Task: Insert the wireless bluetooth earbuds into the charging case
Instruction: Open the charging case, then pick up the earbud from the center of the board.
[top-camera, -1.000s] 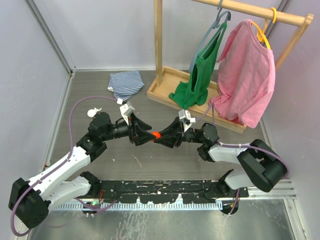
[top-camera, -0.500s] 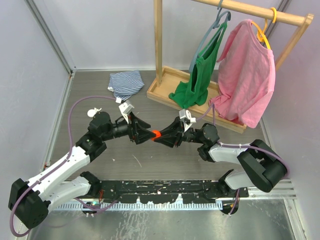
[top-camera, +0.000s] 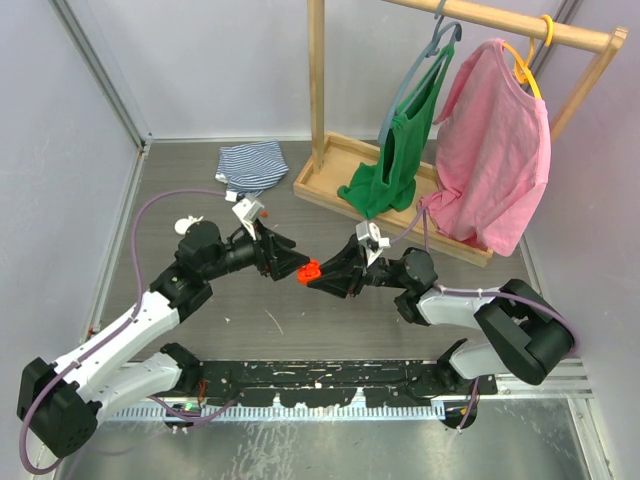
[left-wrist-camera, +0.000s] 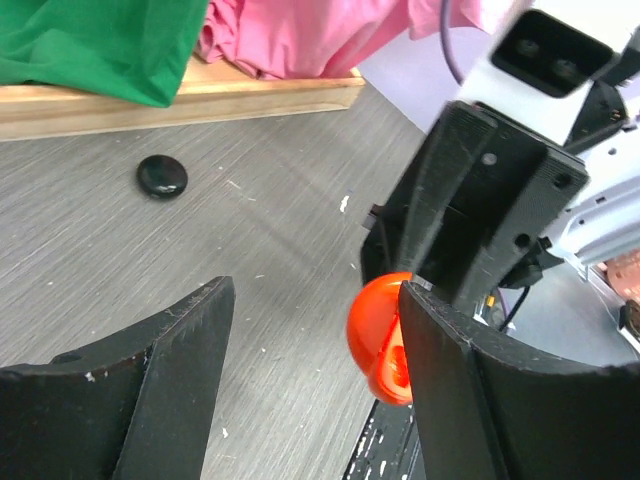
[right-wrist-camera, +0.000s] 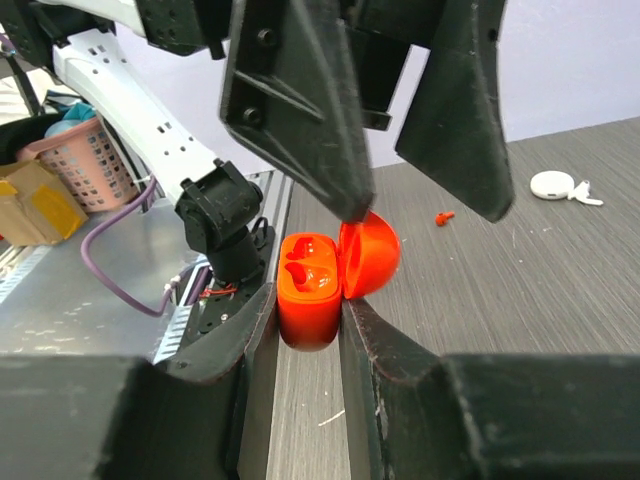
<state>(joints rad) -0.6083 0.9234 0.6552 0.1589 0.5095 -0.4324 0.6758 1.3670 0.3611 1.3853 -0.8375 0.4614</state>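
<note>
My right gripper (right-wrist-camera: 307, 302) is shut on an orange charging case (right-wrist-camera: 310, 275), held above the table with its lid (right-wrist-camera: 370, 255) swung open and two orange wells facing up. My left gripper (left-wrist-camera: 315, 290) is open, its right finger (left-wrist-camera: 470, 380) against the lid and the case (left-wrist-camera: 378, 335) just inside that finger. In the top view the left gripper (top-camera: 283, 260) and the right gripper (top-camera: 312, 272) meet at the case (top-camera: 308, 269). One tiny orange earbud (right-wrist-camera: 444, 217) lies on the table beyond the case. A white earbud (right-wrist-camera: 586, 197) lies beside a white case (right-wrist-camera: 553, 184).
A black round case (left-wrist-camera: 162, 176) lies near the wooden base (top-camera: 330, 180) of the clothes rack, which carries a green top (top-camera: 398, 160) and a pink shirt (top-camera: 495, 150). A striped cloth (top-camera: 250, 167) lies at the back left. The white case (top-camera: 186, 225) sits by the left arm.
The left gripper has widened slightly. The orange case now shows more between the two grippers. The right arm has held still.
</note>
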